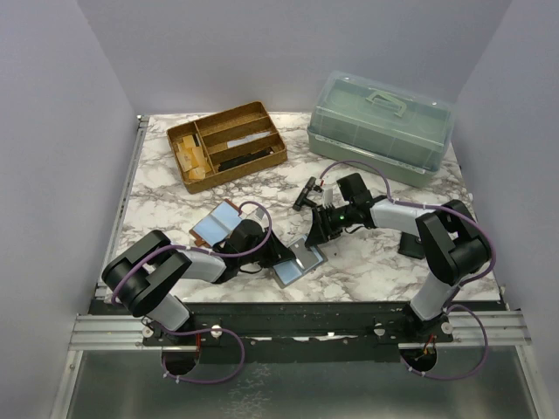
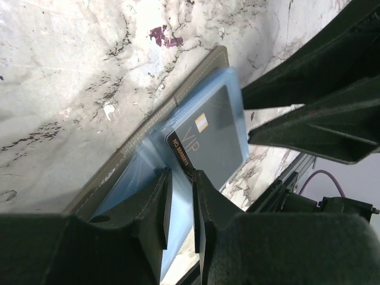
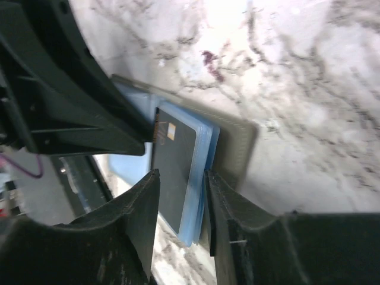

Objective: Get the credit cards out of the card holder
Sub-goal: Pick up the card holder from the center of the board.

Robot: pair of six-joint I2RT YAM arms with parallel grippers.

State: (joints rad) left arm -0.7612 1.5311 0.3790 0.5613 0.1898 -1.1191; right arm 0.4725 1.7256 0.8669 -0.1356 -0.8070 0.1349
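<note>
Straddling the near corner of a dark card (image 2: 211, 139) lettered VIP, the left claw (image 2: 181, 175) stands narrow. Its two fingers are close together, with a strip of light blue showing in the slit; whether they pinch anything cannot be told. The right claw (image 3: 181, 175) points in from the opposite end with its fingers set wider, one on each side of the dark card and the light-blue sleeve it sits in. Whether it presses on them cannot be told either. Dark card and sleeve lie in the card holder (image 2: 178, 98), a grey-green stitched cover spread flat on the marble desk (image 1: 376, 262), between the two claws and near the desk's front edge. To the left of it, beside the left arm, two more light-blue rectangles (image 1: 218, 225) lie side by side. Farther back sit a wooden divided tray (image 1: 227, 144) and a green lidded box (image 1: 380, 127).
</note>
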